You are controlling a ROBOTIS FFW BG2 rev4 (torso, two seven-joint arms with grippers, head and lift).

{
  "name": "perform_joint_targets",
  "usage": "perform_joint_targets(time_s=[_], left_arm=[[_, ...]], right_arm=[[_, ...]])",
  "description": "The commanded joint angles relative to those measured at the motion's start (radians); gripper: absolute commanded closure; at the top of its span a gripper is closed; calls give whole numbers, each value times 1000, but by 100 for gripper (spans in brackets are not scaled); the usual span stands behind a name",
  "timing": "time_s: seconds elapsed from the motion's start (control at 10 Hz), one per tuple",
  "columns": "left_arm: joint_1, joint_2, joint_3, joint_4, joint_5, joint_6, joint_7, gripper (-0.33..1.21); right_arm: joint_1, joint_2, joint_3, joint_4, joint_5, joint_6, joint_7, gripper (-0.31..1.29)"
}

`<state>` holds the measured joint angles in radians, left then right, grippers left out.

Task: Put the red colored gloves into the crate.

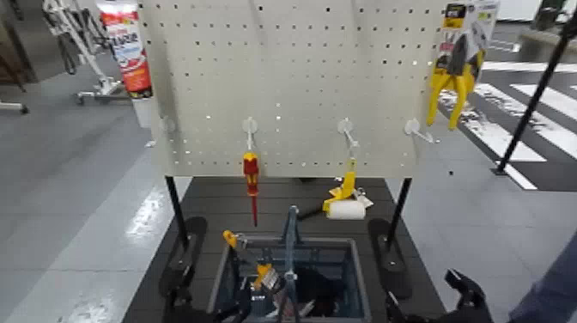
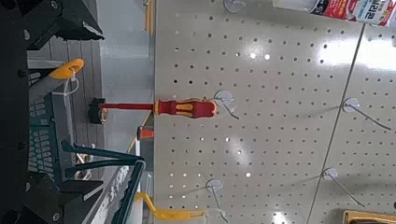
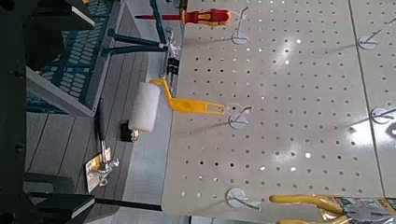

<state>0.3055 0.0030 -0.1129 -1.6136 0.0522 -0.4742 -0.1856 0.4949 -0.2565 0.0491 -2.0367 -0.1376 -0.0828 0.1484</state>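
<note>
The crate (image 1: 221,273) stands on the dark mat below the pegboard, grey-blue rimmed, with a raised handle across it. It holds several items, among them a dark shape (image 1: 319,290); I cannot tell if that is the red gloves, and no red glove shows anywhere. The crate's mesh wall also shows in the left wrist view (image 2: 42,140) and the right wrist view (image 3: 70,56). My left gripper (image 1: 176,302) sits low beside the crate's left side. My right gripper (image 1: 464,296) sits low, to the crate's right and apart from it.
On the white pegboard (image 1: 292,77) hang a red-and-yellow screwdriver (image 1: 250,176), a yellow-handled paint roller (image 1: 346,196), yellow pliers (image 1: 455,73) and a red-white tube (image 1: 124,43). Black stand feet (image 1: 386,258) flank the crate. A person's blue sleeve (image 1: 549,296) is at the lower right.
</note>
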Motion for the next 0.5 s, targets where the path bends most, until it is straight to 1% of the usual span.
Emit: perform_joint_targets(time_s=[0.1, 0.5], left_arm=[[1, -84, 1, 0, 0, 0, 0, 17], [1, -84, -1, 1, 0, 0, 0, 17]], right_arm=[[8, 10, 0, 1, 10, -8, -7, 1], [8, 6, 5, 1, 16, -14, -17, 1]])
